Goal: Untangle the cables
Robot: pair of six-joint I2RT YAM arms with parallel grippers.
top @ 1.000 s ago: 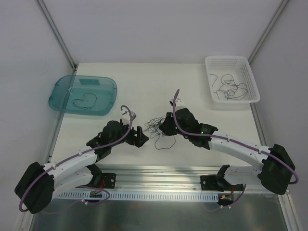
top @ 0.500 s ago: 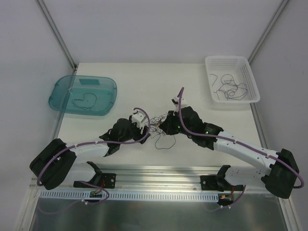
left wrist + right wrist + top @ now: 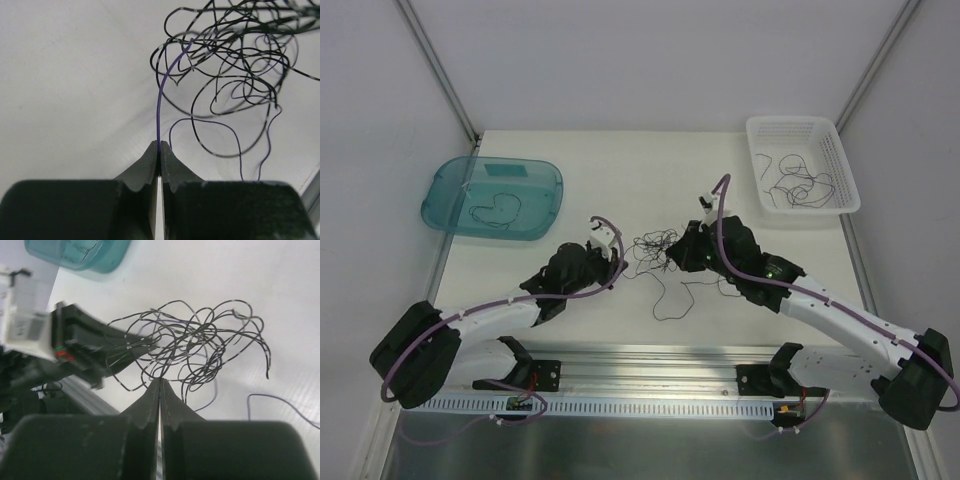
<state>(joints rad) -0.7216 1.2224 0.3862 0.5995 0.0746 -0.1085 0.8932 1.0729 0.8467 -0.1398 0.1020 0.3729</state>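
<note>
The cables (image 3: 650,246) form a thin dark tangle at mid-table, strung between my two grippers. My left gripper (image 3: 622,265) is at the tangle's left side. In the left wrist view that gripper (image 3: 159,145) is shut on one bluish-purple strand (image 3: 159,107), which rises taut into the tangle (image 3: 230,65). My right gripper (image 3: 671,261) is at the tangle's right side. Its jaws (image 3: 160,380) are shut on strands at the bottom of the bundle (image 3: 195,342). One loose strand (image 3: 665,292) trails toward the near edge.
A teal tray (image 3: 535,180) at the left holds a single curled cable (image 3: 498,209). A white basket (image 3: 800,122) at the far right holds several more cables (image 3: 796,182). The metal rail (image 3: 650,405) runs along the near edge.
My left gripper shifted a little beside the tangle and shut on a strand. My right gripper moved right and a little away, carrying the tangle with it and stretching it out.
</note>
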